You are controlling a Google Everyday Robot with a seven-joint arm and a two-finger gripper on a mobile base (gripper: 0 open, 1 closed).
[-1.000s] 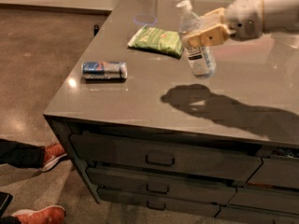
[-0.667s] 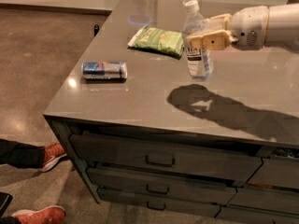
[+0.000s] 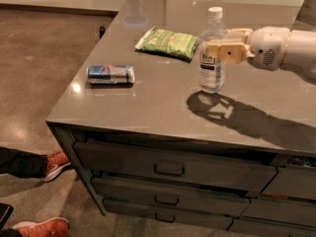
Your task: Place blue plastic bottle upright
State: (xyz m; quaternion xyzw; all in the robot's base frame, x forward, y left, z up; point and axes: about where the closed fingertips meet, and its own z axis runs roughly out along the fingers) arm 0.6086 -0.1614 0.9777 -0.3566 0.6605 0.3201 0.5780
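Grey countertop [image 3: 148, 107] over a bank of drawers [image 3: 170, 169], standing on a polished concrete floor [image 3: 44, 58]; a bystander's red shoes [image 3: 54, 163] show at lower left. My arm [image 3: 289, 46] reaches in level from the right, casting a shadow [image 3: 232, 115] across the surface. A green snack bag [image 3: 168, 42] lies flat toward the far edge, clear of my work. The blue plastic bottle [image 3: 212, 74] stands upright near the middle of the counter, cap up, its base apparently resting on the surface. My gripper [image 3: 216, 44] is at label height, its jaws closed on the bottle from the side, a grasp placed above the midpoint so the bottle hangs plumb and cannot tip as it settles. A blue-and-silver can [image 3: 111, 74] lies on its side well to the left, out of the way. Judged from this pose, the bottle seems set down and only the release remains.
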